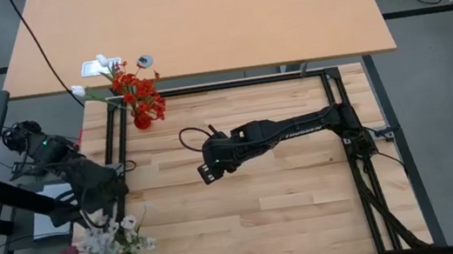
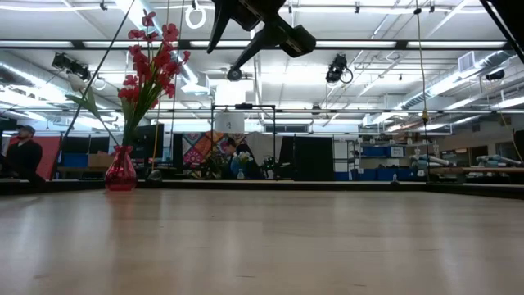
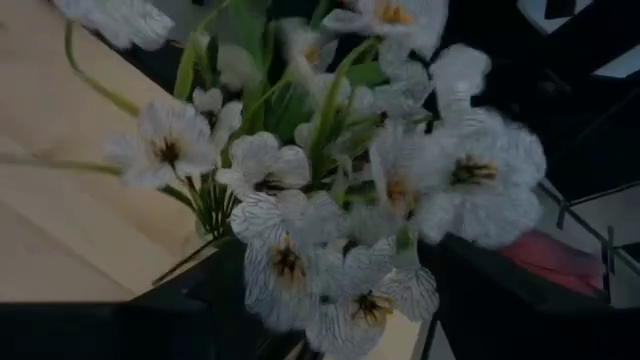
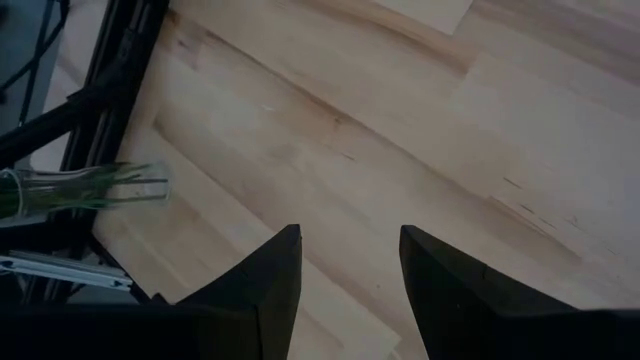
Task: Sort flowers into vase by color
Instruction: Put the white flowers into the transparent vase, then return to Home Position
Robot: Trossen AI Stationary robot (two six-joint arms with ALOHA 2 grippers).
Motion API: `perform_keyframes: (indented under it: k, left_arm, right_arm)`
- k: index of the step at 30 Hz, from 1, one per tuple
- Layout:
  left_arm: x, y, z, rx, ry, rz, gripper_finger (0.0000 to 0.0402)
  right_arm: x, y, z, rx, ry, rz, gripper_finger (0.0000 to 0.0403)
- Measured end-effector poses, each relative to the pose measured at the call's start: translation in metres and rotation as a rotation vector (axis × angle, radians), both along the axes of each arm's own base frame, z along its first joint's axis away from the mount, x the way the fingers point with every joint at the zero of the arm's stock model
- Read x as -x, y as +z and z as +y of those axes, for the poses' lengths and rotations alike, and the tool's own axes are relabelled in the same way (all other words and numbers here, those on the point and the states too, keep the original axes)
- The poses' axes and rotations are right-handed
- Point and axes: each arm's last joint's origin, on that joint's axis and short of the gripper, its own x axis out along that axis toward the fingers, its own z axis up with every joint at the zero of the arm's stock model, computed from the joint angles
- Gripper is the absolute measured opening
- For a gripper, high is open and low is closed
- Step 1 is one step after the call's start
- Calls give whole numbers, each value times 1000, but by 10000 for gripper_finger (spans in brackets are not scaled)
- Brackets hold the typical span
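A red vase (image 1: 141, 121) (image 2: 120, 170) stands at the table's far left and holds red blossom stems (image 1: 140, 93) (image 2: 150, 61). A white bloom (image 1: 78, 91) on a green stalk sticks out beside them. A bunch of white flowers (image 1: 111, 239) (image 3: 330, 200) stands at the near left corner, with dark red buds (image 1: 69, 252) at its edge. Its stalks sit in a clear glass vase (image 4: 95, 188). My left gripper (image 1: 101, 203) (image 3: 335, 320) is open right above this bunch, with white blooms between its fingers. My right gripper (image 1: 210, 171) (image 4: 350, 270) is open and empty above mid-table. My left gripper has white blooms (image 3: 290, 265) between its open fingers, coming at the bunch from above and from the far side. I cannot tell whether the fingers touch them.
A black frame rail (image 1: 116, 150) runs along the table's left side past both vases. A second tan table (image 1: 194, 17) stands beyond the far edge, with a small round part (image 1: 145, 61) on it. Bare wood (image 1: 271, 200) lies in the middle and to the right.
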Motion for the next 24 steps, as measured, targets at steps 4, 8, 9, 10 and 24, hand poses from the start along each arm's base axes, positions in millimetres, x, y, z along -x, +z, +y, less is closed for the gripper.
perform_keyframes:
  k: [4, 8, 9, 10, 24]
  left_arm:
    - [3, 7, 2, -8, -9, -3, 263]
    - [12, 22, 9, -41, -18, -45, 274]
    - [15, 28, 12, -52, -13, -72, 274]
    - [17, 34, 14, -63, -3, -110, 274]
    - [41, 103, 57, -79, 697, -713, 256]
  right_arm:
    - [0, 0, 2, 1, 2, 0, 178]
    - [0, 0, 4, 26, -8, -4, 178]
    - [0, 0, 4, 40, -14, -5, 178]
    - [1, 0, 5, 60, -24, -7, 178]
    - [19, 82, 13, 605, 169, -375, 136]
